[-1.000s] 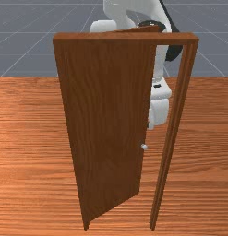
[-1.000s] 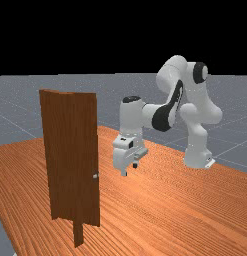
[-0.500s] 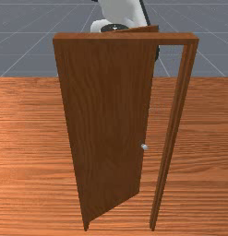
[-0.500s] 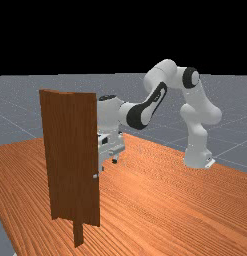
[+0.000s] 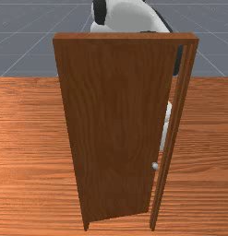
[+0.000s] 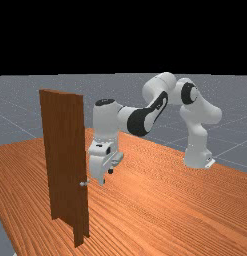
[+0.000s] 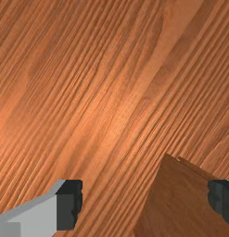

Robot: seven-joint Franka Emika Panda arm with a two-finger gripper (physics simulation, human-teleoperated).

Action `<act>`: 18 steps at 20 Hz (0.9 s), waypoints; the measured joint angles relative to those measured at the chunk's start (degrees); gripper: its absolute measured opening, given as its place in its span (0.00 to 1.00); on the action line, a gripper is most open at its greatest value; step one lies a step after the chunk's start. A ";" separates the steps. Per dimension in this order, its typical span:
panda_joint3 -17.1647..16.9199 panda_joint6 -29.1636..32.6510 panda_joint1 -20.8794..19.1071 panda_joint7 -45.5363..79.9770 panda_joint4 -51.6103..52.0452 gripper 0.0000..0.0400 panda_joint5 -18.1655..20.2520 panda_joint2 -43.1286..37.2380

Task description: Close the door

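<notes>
The brown door [image 5: 115, 129] hangs slightly ajar in its frame [image 5: 124, 39]; a narrow gap stands between its knob edge and the post at the front view's right. Its round grey knob [image 5: 155, 166] is near that edge. In the far view my gripper [image 6: 106, 176] is just right of the door [image 6: 65, 160] and its knob [image 6: 83, 184], fingers pointing down. In the wrist view the gripper [image 7: 144, 203] has its fingers wide apart, and the door [image 7: 176, 203] reaches in beside and below one fingertip. Whether they touch, I cannot tell.
The wooden table [image 6: 160, 200] stretches around the door frame and under the arm. The frame's post [image 5: 175, 120] stands close to the door's knob edge, with part of my hand behind it.
The door has swung toward its frame, narrowing the gap. Over the last second my hand has moved toward the far view's left; since half a second ago it has come partly out from behind the door in the front view.
</notes>
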 joint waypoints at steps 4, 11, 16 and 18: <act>-0.62 -1.18 3.75 9.27 2.76 1.00 0.57 1.57; -7.52 1.22 3.01 42.29 -2.50 1.00 6.63 -1.22; -6.30 0.20 -8.24 15.98 -0.24 1.00 5.41 -0.20; -5.81 -3.84 -8.95 12.41 8.95 1.00 4.90 4.90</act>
